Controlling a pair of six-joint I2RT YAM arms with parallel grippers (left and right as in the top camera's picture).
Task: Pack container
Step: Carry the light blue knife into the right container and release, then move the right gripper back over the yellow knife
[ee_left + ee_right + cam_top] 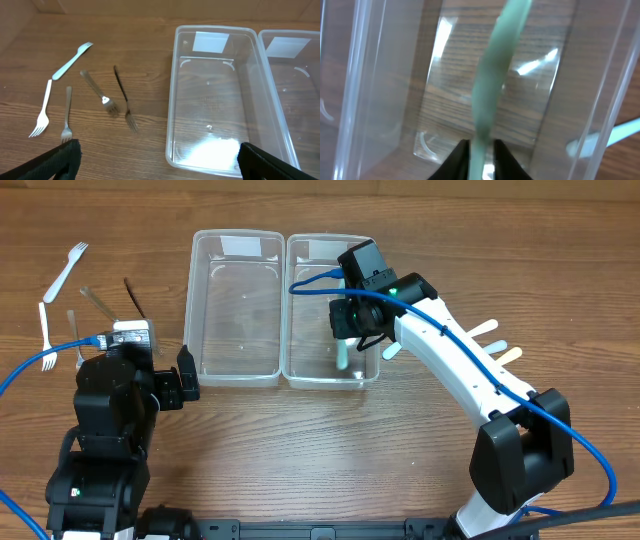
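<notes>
Two clear plastic containers stand side by side, the left one (235, 305) and the right one (325, 310). My right gripper (347, 330) is opening to let go of a pale green plastic utensil (495, 75) inside the right container (590, 75), its tip pointing down at the floor of the box. My left gripper (160, 160) is open and empty, high over the table just left of the left container (220, 95). Several forks, white plastic (72, 61) and metal (100, 92), lie on the table left of the containers.
More pale utensils (495, 340) lie on the table right of the right container, beside my right arm. One shows through the container wall in the right wrist view (600, 137). The forks also show overhead (65, 275) at the far left.
</notes>
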